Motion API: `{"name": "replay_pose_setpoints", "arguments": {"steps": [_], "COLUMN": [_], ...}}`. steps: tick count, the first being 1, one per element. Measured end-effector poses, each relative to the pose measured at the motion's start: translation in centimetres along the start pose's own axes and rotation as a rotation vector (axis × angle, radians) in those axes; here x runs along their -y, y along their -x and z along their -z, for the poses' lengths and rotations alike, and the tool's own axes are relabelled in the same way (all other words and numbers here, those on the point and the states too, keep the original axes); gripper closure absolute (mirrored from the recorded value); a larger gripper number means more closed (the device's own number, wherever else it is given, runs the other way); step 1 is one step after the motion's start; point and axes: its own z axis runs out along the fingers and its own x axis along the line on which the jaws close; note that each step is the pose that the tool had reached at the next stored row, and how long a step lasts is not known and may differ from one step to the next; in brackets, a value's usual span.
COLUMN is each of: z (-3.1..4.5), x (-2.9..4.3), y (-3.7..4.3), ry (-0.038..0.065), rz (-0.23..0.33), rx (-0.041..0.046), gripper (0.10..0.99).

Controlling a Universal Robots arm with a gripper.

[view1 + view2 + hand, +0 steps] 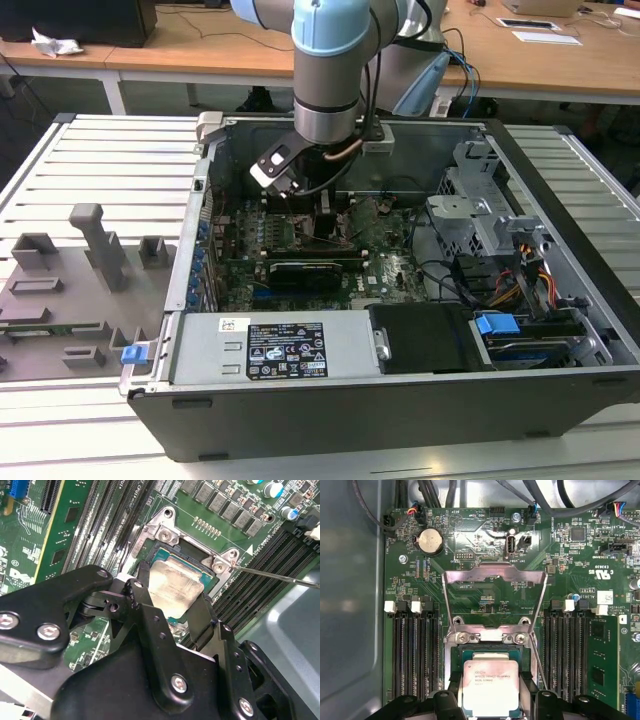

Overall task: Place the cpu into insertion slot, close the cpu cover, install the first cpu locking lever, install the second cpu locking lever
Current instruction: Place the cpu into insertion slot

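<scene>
In the exterior view my gripper [322, 222] hangs just above the frame's centre, inside the computer case [560, 400]. In both wrist views its fingers [200, 615] pinch two opposite edges of the cpu [491, 682], which lies over the insertion slot [490, 651]. The cpu cover [495, 573] stands open. If I release a tilted chip, socket pins could bend. The fingers hide parts of the chip's sides, so I can't judge its seating.
</scene>
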Motion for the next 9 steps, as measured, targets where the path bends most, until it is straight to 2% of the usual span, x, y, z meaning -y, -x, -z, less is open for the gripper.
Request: {"name": "replay_pose_setpoints", "arguments": {"steps": [8, 9], "z": [-0.02, -0.02], "x": [0.0, -0.01], "y": [0.0, 0.0], "ry": [0.0, 0.0], "rz": [0.0, 0.0], "rx": [0.0001, 0.0], "gripper": [0.537, 0.475]}}
